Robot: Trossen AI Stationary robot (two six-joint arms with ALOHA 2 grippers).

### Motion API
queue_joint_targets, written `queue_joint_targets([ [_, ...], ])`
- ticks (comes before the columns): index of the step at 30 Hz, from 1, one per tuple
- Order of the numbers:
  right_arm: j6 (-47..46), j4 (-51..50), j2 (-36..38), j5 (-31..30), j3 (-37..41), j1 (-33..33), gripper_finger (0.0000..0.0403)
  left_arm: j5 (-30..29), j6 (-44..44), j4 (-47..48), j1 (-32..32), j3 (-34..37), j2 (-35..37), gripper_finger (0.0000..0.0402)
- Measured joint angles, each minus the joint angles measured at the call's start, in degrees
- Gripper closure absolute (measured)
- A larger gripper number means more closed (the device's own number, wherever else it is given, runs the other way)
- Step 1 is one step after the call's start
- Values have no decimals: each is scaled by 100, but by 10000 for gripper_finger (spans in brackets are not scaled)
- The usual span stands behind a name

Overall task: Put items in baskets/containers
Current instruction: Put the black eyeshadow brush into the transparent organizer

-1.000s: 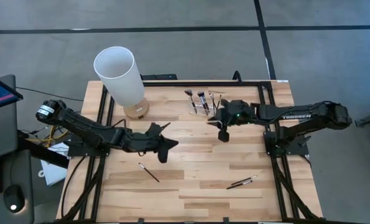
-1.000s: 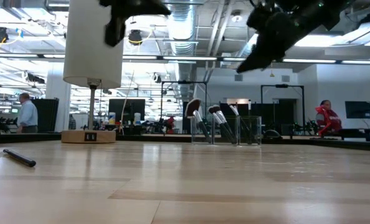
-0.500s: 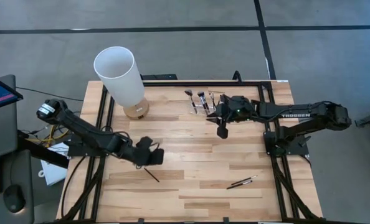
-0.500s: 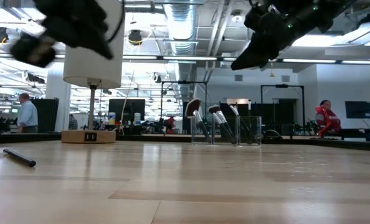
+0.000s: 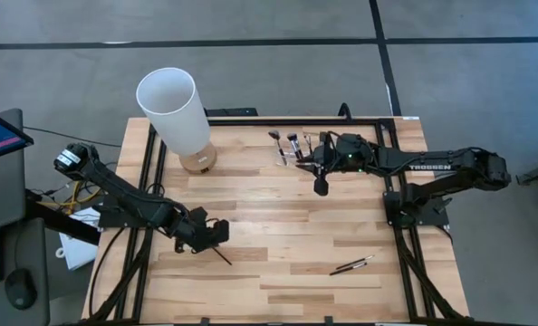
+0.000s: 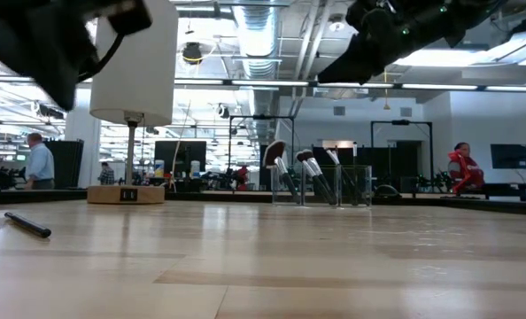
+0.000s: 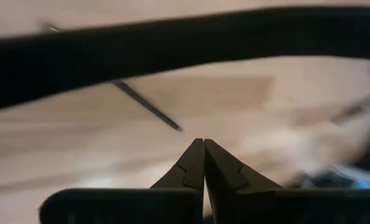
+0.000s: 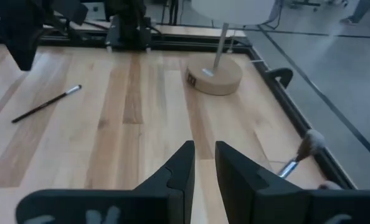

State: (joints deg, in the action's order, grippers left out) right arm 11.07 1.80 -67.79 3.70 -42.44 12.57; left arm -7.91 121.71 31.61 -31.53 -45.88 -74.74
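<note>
One dark thin brush [image 5: 217, 253] lies flat on the table, and my left gripper [image 5: 213, 234] hovers just on its far side. In the left wrist view that gripper [image 7: 203, 148] is shut and empty, with the brush [image 7: 146, 106] ahead of its tips. The clear brush holder [image 5: 293, 150] stands near the far edge with several brushes [image 6: 309, 174] upright in it. My right gripper [image 5: 321, 186] hangs above the table, right of the holder. Its fingers are slightly apart [image 8: 202, 152] and hold nothing. Two more brushes [image 5: 351, 266] lie side by side near the right front.
A tall white cylinder on a round wooden base [image 5: 174, 107] stands at the far left of the table. A black frame [image 5: 151, 163] borders the tabletop. Bare wood lies between the arms. People [image 6: 40, 162] show in the room beyond.
My left gripper has swung toward the near left of the table and come down toward the lone brush. My right gripper has edged slightly toward the far edge, nearer the holder. The brushes have stayed where they were.
</note>
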Motion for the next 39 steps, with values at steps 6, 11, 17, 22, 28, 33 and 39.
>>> queue_joint_targets([
  [6, -4, -2, 0, 188, 0, 236, 347, 37, 190, 1043, -35, 0, -58, 395],
  [11, -7, -4, 0, 238, 0, 334, 347, 46, 100, 1012, -13, 0, -311, 391],
  [17, -7, 24, -2, 251, 0, 333, 347, 224, -1284, 741, -37, 0, -372, 336],
  [22, -4, 40, -7, 251, 0, 333, 347, 505, -2997, 661, -14, 0, -367, 287],
  [28, -35, 176, -339, 251, -14, 333, 347, 501, -4202, 677, 333, 0, -365, 275],
  [33, -6, 656, -1017, 246, 4, 341, 347, 851, -5382, 433, 671, 0, -363, 291],
  [39, -7, 1371, -1523, 234, -65, 529, 347, 830, -5512, 319, 894, 0, -363, 306],
])
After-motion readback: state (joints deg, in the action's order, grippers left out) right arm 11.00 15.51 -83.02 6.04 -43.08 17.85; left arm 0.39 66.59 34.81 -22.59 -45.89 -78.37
